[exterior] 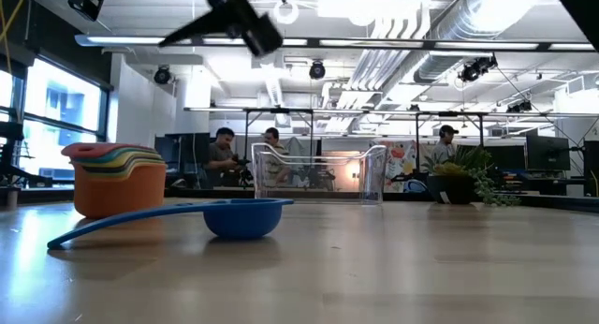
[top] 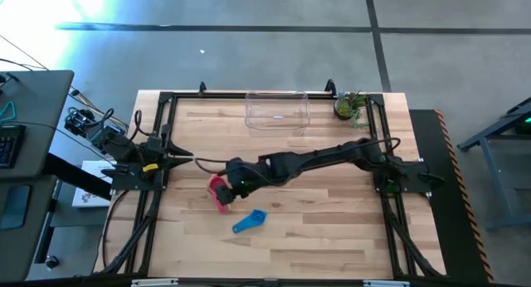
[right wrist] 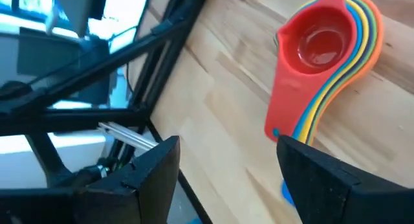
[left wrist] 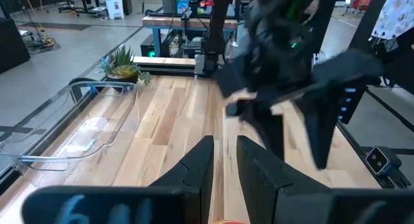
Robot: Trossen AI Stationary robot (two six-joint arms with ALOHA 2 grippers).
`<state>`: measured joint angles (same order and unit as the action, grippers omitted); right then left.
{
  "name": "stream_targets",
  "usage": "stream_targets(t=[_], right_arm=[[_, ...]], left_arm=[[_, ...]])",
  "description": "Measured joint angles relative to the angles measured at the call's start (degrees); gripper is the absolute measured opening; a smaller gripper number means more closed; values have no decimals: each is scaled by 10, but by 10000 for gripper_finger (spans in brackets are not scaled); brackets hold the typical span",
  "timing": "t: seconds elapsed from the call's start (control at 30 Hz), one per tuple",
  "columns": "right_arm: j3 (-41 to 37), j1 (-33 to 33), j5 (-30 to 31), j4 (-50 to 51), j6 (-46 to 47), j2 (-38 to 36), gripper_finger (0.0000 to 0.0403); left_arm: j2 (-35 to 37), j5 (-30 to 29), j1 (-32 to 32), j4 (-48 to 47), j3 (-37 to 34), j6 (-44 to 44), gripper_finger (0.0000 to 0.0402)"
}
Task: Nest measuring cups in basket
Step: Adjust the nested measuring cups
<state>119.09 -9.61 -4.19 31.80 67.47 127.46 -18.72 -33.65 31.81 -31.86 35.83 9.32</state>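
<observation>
Two arms share the bench (top: 332, 229). Leftmost, the left pincer (top: 178, 158) waits by its mount, fingers (left wrist: 194, 169) narrowly parted, grasping nothing. Next, a nested stack of measuring cups (top: 218, 192), coral-red on top, lies on the wood with the right pincer (top: 235, 181) hanging over it, released and clear of the handles. Just right of the stack a lone blue cup (top: 249, 221) rests apart. Farther back stands the clear basket (top: 277, 111), and rightmost a small potted plant (top: 350, 106) near the corner

Nested cups (top: 219, 192) and loose cup (top: 249, 221) lie outside basket (top: 277, 110).
</observation>
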Motion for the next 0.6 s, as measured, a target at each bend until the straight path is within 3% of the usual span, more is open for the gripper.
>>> stream_targets(t=[0.2,0.6], right_arm=[[0,-24,89,11,24,-32,250],[0,-42,194,33,31,-95,250]], left_arm=[[0,0,0,0,0,0,58],[0,0,0,0,0,0,58]])
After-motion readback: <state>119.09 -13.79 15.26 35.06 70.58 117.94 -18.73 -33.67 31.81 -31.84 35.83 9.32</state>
